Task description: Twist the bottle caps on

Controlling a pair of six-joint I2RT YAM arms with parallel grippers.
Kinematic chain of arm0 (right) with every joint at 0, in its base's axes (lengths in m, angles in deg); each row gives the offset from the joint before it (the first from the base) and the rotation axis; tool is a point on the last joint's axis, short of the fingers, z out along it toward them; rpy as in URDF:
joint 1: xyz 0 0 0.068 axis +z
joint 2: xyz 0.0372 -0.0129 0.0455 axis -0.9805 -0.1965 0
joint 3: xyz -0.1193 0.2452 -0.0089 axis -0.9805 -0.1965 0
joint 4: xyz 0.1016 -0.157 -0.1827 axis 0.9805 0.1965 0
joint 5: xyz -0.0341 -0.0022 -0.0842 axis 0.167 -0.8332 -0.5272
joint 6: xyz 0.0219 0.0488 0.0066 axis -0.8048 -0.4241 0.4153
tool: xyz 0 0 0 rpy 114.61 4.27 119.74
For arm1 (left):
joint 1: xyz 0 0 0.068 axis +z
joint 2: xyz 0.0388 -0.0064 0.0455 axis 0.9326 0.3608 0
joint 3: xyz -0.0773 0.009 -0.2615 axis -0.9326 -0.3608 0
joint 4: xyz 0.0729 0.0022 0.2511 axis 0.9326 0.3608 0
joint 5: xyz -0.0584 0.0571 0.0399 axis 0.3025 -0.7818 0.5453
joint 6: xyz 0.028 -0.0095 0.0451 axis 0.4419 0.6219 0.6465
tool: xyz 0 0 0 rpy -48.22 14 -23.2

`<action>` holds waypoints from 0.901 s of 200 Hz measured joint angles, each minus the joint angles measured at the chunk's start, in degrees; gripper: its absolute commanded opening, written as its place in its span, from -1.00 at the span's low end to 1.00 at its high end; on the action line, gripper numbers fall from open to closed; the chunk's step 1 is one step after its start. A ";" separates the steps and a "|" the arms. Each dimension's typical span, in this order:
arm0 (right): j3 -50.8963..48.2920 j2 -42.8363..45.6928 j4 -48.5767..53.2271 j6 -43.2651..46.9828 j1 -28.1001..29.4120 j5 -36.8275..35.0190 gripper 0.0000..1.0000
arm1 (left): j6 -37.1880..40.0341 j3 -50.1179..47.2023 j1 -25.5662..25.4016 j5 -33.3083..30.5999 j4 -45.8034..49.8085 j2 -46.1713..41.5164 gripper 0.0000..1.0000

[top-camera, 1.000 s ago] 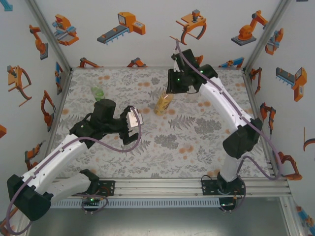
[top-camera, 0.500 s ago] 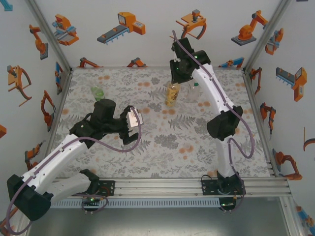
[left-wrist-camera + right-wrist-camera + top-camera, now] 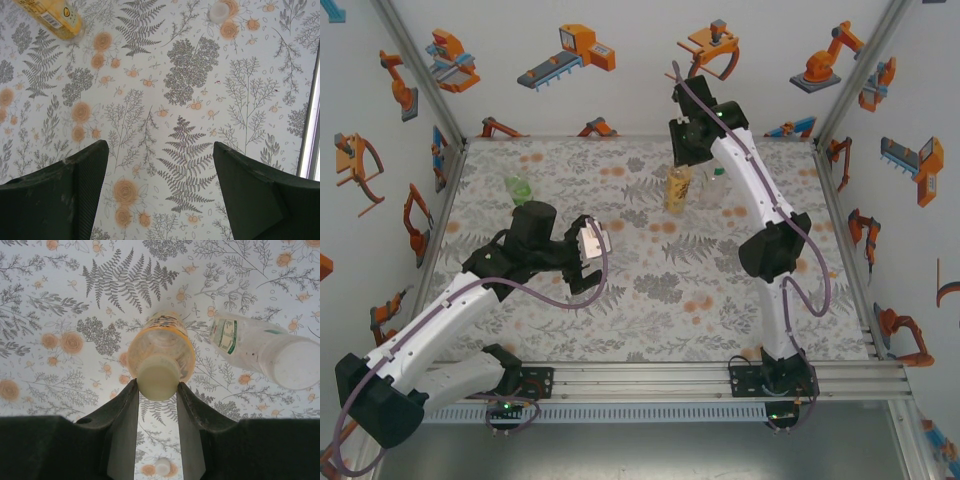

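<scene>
Right gripper (image 3: pixel 157 385) is found closed on the pale yellow cap (image 3: pixel 158 376), which is seated on the neck of the amber bottle (image 3: pixel 160 347). That bottle is set at the far middle of the table (image 3: pixel 720 300). Whether the cap is fully threaded cannot be told, and this step is judged to be in hand.

Just beside it, to the right, the clear bottle (image 3: pixel 245 342) is seen with a white cap (image 3: pixel 299 365) on top. It is judged fitted, though its tightness is not shown. The green bottle (image 3: pixel 518 188) is placed well apart at the far left, and its top is too small for a cap to be confirmed. A small pale round item (image 3: pixel 218 11), possibly a loose cap, is noted lying on the table. At best, one bottle is judged finished, one under way and one outstanding.

The right arm is extended far forward, with the wrist tilted down at a slant over the amber bottle. The left arm is bent across the near left. The left gripper (image 3: pixel 160 150) is held above bare table, jaws apart with nothing between them.
</scene>
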 measured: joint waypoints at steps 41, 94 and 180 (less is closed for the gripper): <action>0.00 -0.98 -2.21 0.72 -0.22 0.02 -1.00 | 0.00 0.00 0.00 0.02 0.00 0.07 0.57; 0.00 -1.16 -2.84 0.85 -0.22 0.04 -0.27 | -0.02 0.00 0.00 0.00 0.00 0.37 0.57; 0.39 -1.25 -2.82 1.09 -0.22 0.24 -0.07 | -0.74 0.00 1.18 -0.04 -0.37 0.48 0.57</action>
